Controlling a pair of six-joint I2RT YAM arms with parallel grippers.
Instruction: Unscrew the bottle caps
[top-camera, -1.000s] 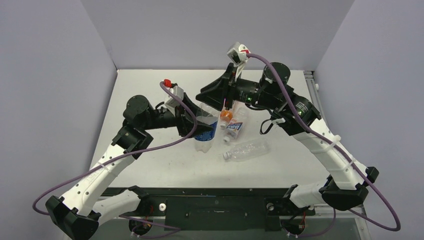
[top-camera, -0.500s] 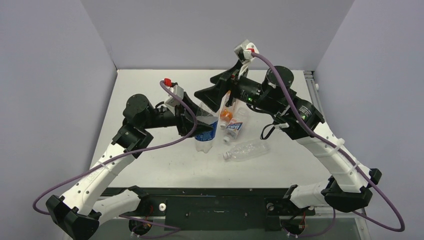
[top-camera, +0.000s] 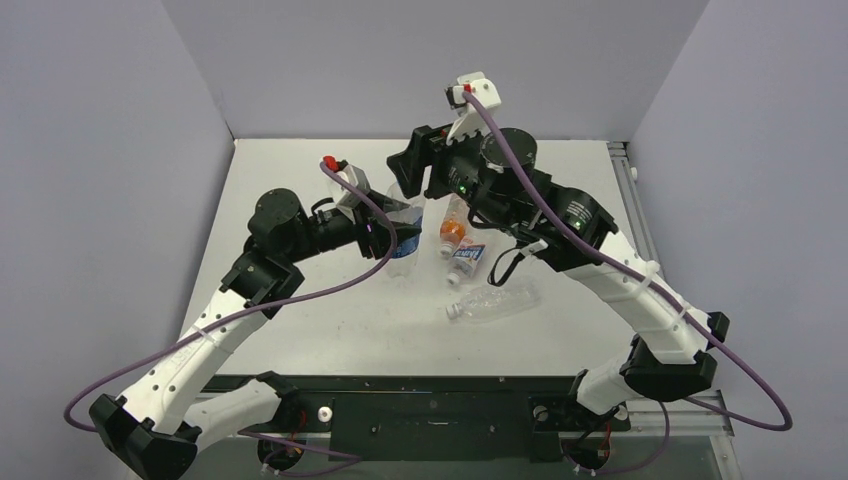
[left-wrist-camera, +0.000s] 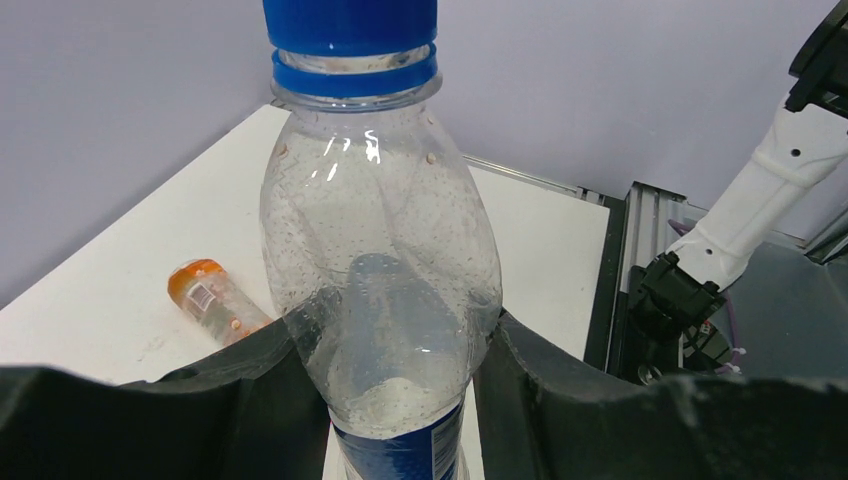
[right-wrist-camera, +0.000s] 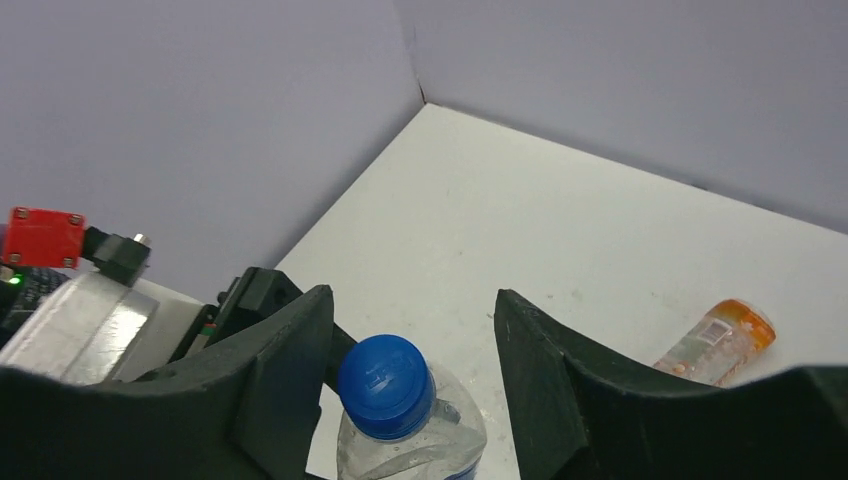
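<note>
The Pepsi bottle stands upright with its blue cap on, and my left gripper is shut on its body just above the blue label. My right gripper hangs open over that cap. The cap sits between the fingers, close to the left finger, with a wide gap to the right one. From above, the right gripper covers the top of the bottle. The orange bottle, the short blue-white labelled bottle and the plain bottle lie on the table.
The three lying bottles are clustered just right of the held one, on the white table. Grey walls close off the back and sides. The orange bottle lies to the right of the right gripper's fingers. A metal rail runs along the table's right edge.
My right gripper has moved a little towards the back, over the Pepsi bottle's cap, and its jaws have opened. The left gripper kept hold of the bottle, shifting slightly back.
</note>
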